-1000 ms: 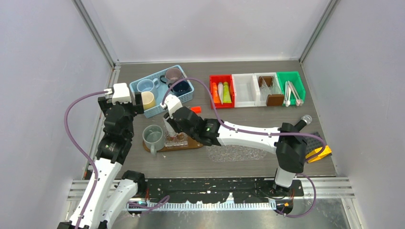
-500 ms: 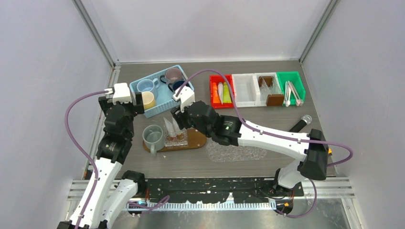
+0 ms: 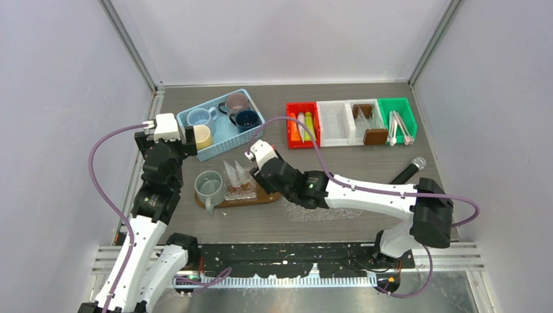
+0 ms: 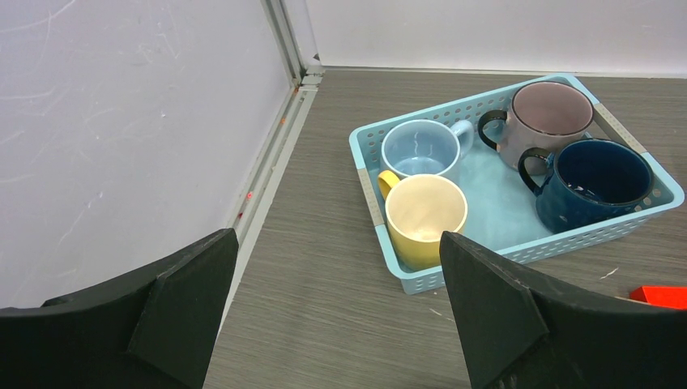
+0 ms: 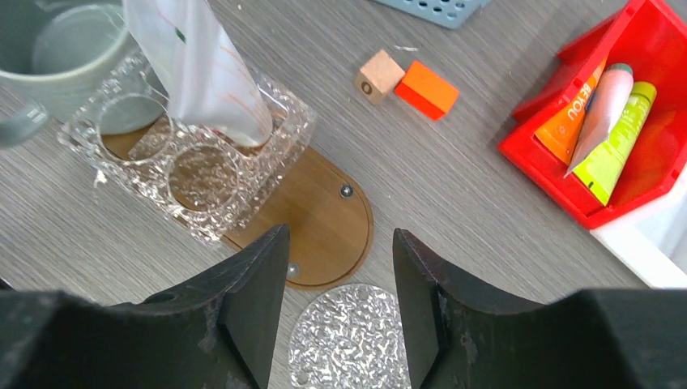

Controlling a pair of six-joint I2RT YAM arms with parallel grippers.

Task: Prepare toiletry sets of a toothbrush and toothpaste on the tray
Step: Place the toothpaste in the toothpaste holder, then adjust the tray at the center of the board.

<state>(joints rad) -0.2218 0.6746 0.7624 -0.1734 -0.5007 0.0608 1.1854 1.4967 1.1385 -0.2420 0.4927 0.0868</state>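
Nearest the arms' bases, one long clear textured mat (image 3: 323, 208) lay on the table, just beside the right end of the one oval wooden tray (image 5: 328, 219). The right gripper (image 5: 340, 241) hovered over that end of the tray, its jaws apart and nothing between them. On the tray stood one grey-green mug (image 3: 209, 184) at the left end, with one clear glass holder (image 5: 190, 166) just beside it. Two white wrapped packets (image 3: 229, 171) stood upright in the holder, and what they contained could not be told. Just beyond the tray lay one small wooden cube (image 5: 379, 76) and one orange block (image 5: 426, 89), close together.

Farther back on the left, the left gripper (image 4: 338, 243) hung near the front corner of the one light blue basket (image 4: 369, 190), its jaws spread wide and empty. The basket held four mugs: one cream-yellow mug (image 4: 425, 215), one light blue mug (image 4: 420, 147), one navy mug (image 4: 599, 180) and one mauve mug (image 4: 553, 109).

At the far right stood a row of four bins: one red bin (image 5: 648, 182), two white, one green bin (image 3: 396, 107). All three toothpaste tubes lay side by side in the red bin, well apart from the tray: one orange tube (image 5: 577, 123), one pale tube (image 5: 603, 109) and one yellow-green tube (image 5: 624, 144). The green bin held thin toothbrushes (image 3: 398, 127), too small to count
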